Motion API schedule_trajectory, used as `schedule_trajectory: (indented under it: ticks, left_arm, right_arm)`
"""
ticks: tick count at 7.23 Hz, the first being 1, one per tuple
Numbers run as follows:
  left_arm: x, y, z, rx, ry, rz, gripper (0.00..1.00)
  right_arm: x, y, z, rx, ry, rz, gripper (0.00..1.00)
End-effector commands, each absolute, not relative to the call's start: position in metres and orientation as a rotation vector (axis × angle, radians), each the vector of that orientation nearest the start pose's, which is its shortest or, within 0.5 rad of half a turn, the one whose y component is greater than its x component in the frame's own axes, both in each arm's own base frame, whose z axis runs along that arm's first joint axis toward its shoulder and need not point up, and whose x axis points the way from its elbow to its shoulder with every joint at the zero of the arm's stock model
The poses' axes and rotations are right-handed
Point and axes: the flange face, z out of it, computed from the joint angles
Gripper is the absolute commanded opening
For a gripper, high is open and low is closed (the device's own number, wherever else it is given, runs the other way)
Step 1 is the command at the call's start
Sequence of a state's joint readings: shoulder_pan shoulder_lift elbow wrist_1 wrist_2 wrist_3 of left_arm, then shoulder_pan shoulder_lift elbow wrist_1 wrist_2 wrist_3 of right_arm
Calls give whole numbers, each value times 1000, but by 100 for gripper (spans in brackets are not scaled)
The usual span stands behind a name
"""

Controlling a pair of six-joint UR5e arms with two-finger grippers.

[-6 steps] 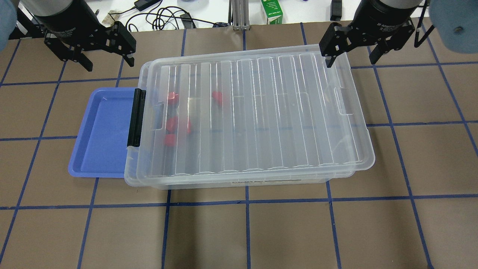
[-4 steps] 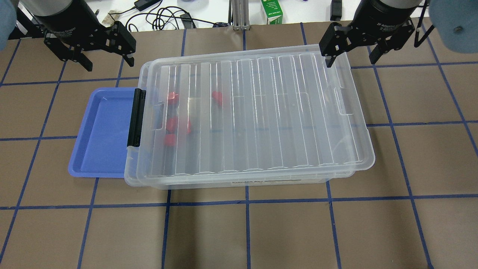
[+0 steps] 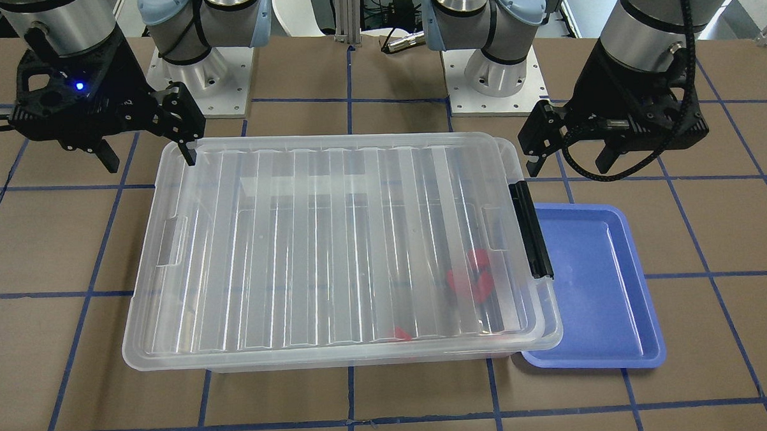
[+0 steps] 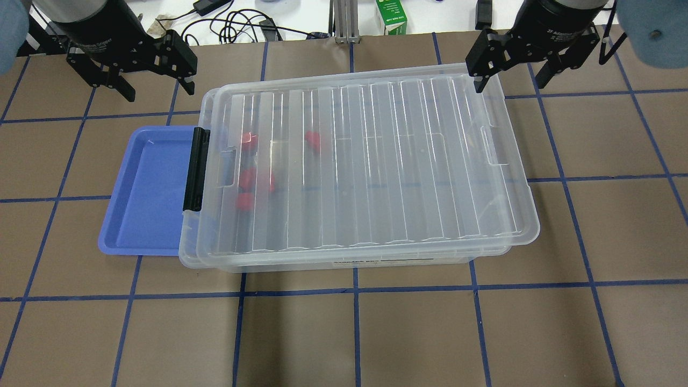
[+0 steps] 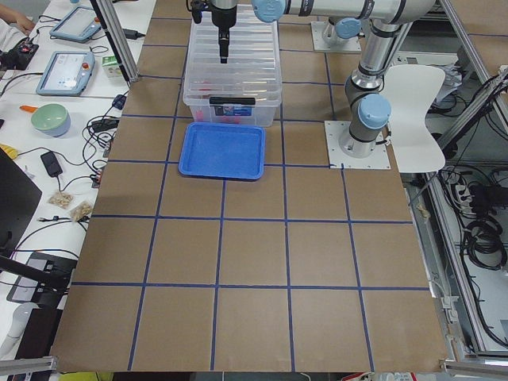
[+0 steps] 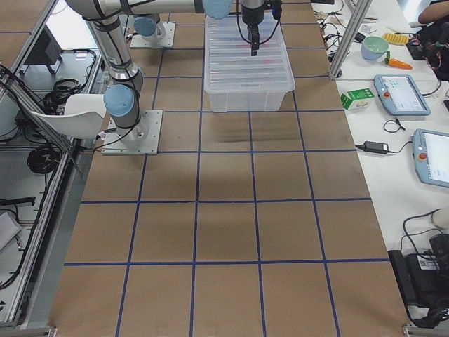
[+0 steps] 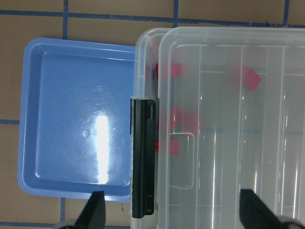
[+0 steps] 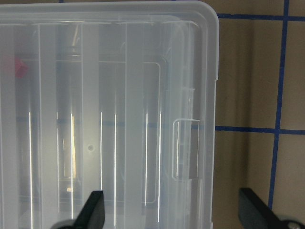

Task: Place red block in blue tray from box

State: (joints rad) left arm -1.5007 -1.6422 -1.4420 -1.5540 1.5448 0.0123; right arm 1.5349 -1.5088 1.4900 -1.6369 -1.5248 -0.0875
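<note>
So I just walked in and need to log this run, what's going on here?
Two robot arms are poised over a clear box, holding nothing. The left tool hangs open above the end with the black clip, and the right tool hangs open above the opposite end. The lid is on, with the red blocks inside near the clip end. The blue tray next to that end is empty, so no block has been moved yet.
</note>
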Motion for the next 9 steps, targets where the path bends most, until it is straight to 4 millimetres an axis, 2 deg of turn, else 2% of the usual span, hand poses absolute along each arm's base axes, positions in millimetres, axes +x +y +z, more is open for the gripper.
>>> schedule_trajectory:
  ticks: [1,2,3,4,6,7,8,9]
  left_arm:
    - [-98,-537,517,-91,3161,-120,100]
    - [-98,-537,517,-91,3161,-118,100]
    - [-98,-538,514,-91,3161,-113,100]
    - [-98,-538,514,-91,3161,-113,100]
    - [-98,-537,517,-88,3161,-121,100]
    - [-98,-537,516,-88,3161,-118,100]
    - [-98,-537,516,-88,3161,-118,100]
    - [-98,-537,516,-88,3161,-118,100]
  right_arm:
    - [78,-565,444,-136,3122,10,97]
    - [58,-579,415,-134,3126,18,97]
    - [53,-583,390,-161,3128,-3,98]
    - [53,-577,367,-182,3128,-12,100]
    - [53,-574,350,-188,3131,-60,100]
    - [53,-574,350,-205,3132,-62,100]
    - [40,-576,350,-217,3133,-69,100]
    - [9,-576,348,-176,3128,-63,100]
